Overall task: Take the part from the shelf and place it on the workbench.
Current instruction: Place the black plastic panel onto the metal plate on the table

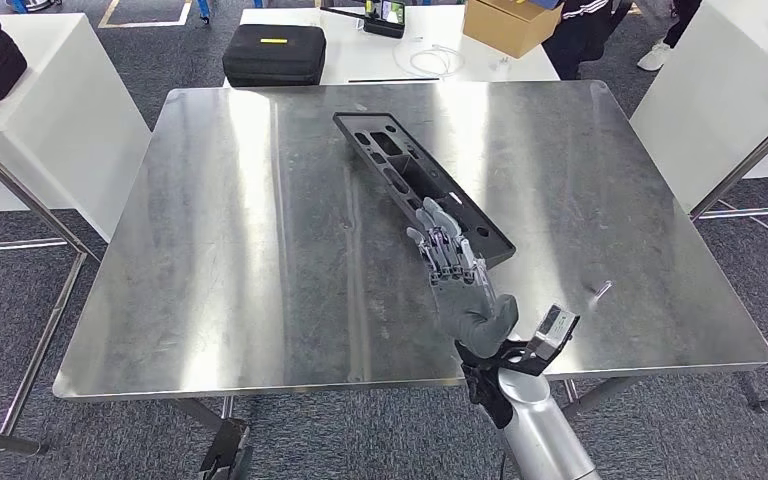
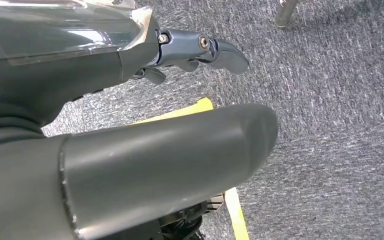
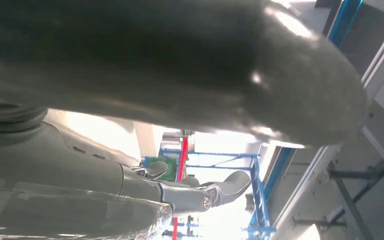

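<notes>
A black hard case (image 1: 273, 53) with a small yellow label lies on a white table (image 1: 360, 62) beyond the steel surface. On that table also sit a cardboard box (image 1: 509, 24), a coil of white cable (image 1: 436, 60) and a small dark device (image 1: 384, 18) near the far edge. A person's dark trouser legs (image 1: 582, 32) stand just behind the box, and a white shoe (image 1: 654, 56) shows further right. White panels (image 1: 712, 95) flank the scene on both sides. Grey carpet (image 1: 200, 80) covers the floor, with yellow tape (image 2: 235, 212) stuck across it. Blue metal framing (image 3: 258, 197) and a red upright (image 3: 182, 156) show in the right wrist view.
</notes>
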`<state>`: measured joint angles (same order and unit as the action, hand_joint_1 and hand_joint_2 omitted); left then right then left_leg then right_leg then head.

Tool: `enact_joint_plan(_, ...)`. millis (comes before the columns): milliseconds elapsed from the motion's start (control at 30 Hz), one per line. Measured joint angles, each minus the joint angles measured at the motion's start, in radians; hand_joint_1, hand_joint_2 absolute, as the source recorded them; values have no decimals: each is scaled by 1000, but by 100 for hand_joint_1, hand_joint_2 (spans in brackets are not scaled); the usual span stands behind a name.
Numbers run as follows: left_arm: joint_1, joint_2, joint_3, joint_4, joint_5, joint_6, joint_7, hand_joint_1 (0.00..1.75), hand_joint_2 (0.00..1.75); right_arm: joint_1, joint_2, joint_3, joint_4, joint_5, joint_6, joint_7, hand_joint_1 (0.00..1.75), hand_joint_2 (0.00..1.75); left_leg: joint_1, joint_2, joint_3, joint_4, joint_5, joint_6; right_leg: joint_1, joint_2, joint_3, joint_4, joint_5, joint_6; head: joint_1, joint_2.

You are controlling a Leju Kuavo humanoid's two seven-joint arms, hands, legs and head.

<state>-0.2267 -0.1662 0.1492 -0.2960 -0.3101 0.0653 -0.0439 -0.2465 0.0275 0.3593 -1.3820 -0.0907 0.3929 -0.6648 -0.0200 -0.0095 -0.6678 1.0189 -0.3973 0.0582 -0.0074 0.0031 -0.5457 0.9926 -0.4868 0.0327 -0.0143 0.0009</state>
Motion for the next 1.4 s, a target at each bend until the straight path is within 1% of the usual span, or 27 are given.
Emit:
enact_joint_plan(100,2,0,0,0,0,3,0,0,0,2,6,2,0,7,13,2,0,0,-4,0,1,1,-4,7,-3,0,3,-2,-2,5,0,0)
enact_joint_plan(200,4,-2,0,0,1,9,-5,0,0,3,11,4,0,8,20,4,0,0,7,1,18,-17,1,16,0,0,-8,28,-22,11,0,0)
enact_joint_plan(233,5,-4,1,-1,2,12,-9,0,0,4,12,5,0,9,22,3,0,0,11,2,23,-23,3,19,1,0,-29,72,-43,10,1,0)
enact_joint_plan(300,8,-8,1,-1,6,17,-16,0,0,9,12,6,1,10,25,3,0,0,12,3,26,-24,2,21,-3,0,-96,206,-96,8,2,0)
enact_joint_plan(333,11,-9,1,-1,7,18,-18,0,0,13,12,6,1,11,26,4,0,0,13,3,25,-24,2,21,-6,0,-127,261,-113,10,2,0)
enact_joint_plan(367,15,-10,1,0,8,19,-20,0,0,18,12,6,2,12,26,4,0,0,14,3,25,-23,2,20,-9,0,-141,284,-115,17,2,0)
enact_joint_plan(400,19,-12,2,0,9,19,-21,0,0,21,12,7,3,12,26,4,0,0,16,3,25,-22,2,18,-12,0,-134,265,-101,26,2,0)
enact_joint_plan(467,22,-14,2,0,10,19,-22,0,0,22,12,7,3,13,26,4,0,0,20,1,24,-18,2,10,-19,-2,-70,131,-46,47,2,0)
enact_joint_plan(500,22,-15,2,-1,10,19,-23,0,0,22,12,8,3,13,26,4,0,0,21,0,24,-15,1,3,-19,-2,-37,66,-21,49,2,0)
enact_joint_plan(567,22,-16,2,-1,11,17,-23,0,0,23,13,8,3,14,26,4,0,0,19,0,23,-11,2,-13,-17,-1,-4,4,5,38,2,0)
enact_joint_plan(600,22,-16,2,-1,11,15,-23,0,0,24,12,9,3,14,26,4,0,0,19,0,23,-11,4,-20,-13,1,-4,6,10,28,2,0)
enact_joint_plan(667,22,-16,2,-1,10,11,-23,0,0,24,12,9,3,14,26,4,0,0,23,1,19,-7,0,-32,-16,2,-7,5,19,11,1,0)
enact_joint_plan(700,22,-16,2,-1,10,10,-23,0,0,24,11,9,3,14,25,4,0,0,26,2,12,12,-18,-38,-18,1,-8,4,24,2,1,0)
enact_joint_plan(767,21,-16,2,-1,10,9,-22,0,0,25,11,9,3,15,23,4,0,0,30,4,-27,114,-92,-48,-21,-1,-14,4,31,-11,1,0)
enact_joint_plan(833,22,-16,2,-1,10,9,-21,0,0,29,11,9,3,15,23,4,0,0,31,5,-75,249,-162,-55,-18,-3,-23,5,36,-18,1,0)
enact_joint_plan(867,22,-16,2,0,11,9,-21,0,0,31,11,9,3,16,22,4,0,0,31,5,-81,281,-173,-56,-16,-3,-27,5,39,-19,1,0)
enact_joint_plan(900,22,-16,2,0,12,9,-20,0,0,32,11,9,3,16,21,4,0,0,31,6,-66,273,-167,-55,-16,-4,-30,5,41,-19,1,0)
enact_joint_plan(933,22,-16,2,0,14,9,-20,0,0,33,11,9,3,18,20,4,0,0,31,6,-29,222,-144,-53,-15,-3,-32,6,43,-17,1,0)
enact_joint_plan(1000,19,-16,2,-1,19,11,-21,0,0,32,11,9,3,19,18,4,0,0,30,6,64,77,-99,-46,-12,-3,-33,8,46,-12,1,0)
enact_joint_plan(1033,18,-16,2,-1,21,12,-22,0,0,32,11,8,3,19,17,4,0,0,28,5,95,25,-87,-41,-10,-3,-35,9,48,-9,1,0)
enact_joint_plan(1067,17,-16,3,-1,22,12,-23,0,0,31,12,8,3,19,17,4,0,0,25,4,107,1,-84,-36,-7,-3,-37,9,51,-4,2,0)
enact_joint_plan(1133,17,-17,4,-1,24,14,-23,0,0,30,13,9,3,20,17,4,0,0,19,4,104,-5,-79,-24,-7,-4,-41,7,58,7,2,0)
enact_joint_plan(1200,17,-18,6,-1,26,15,-23,0,0,29,14,9,3,19,17,4,0,0,21,6,98,-12,-66,-7,-8,-3,-55,23,44,14,3,0)
enact_joint_plan(1267,15,-19,7,-1,29,15,-23,0,0,28,13,9,3,19,16,4,0,0,24,10,87,-16,-53,8,-8,-3,-94,114,-15,8,4,0)
enact_joint_plan(1333,15,-19,7,-1,31,14,-23,0,0,28,12,10,5,19,16,4,0,0,22,11,70,-16,-41,13,-8,-3,-142,252,-83,5,5,0)
enact_joint_plan(1367,15,-19,8,-1,33,15,-23,0,0,28,11,10,7,19,15,4,0,0,21,11,62,-15,-36,13,-8,-3,-152,293,-99,8,5,0)
enact_joint_plan(1400,15,-19,9,-1,35,15,-23,0,0,27,11,10,9,19,14,4,0,0,21,11,55,-15,-30,13,-8,-3,-141,294,-99,14,5,0)
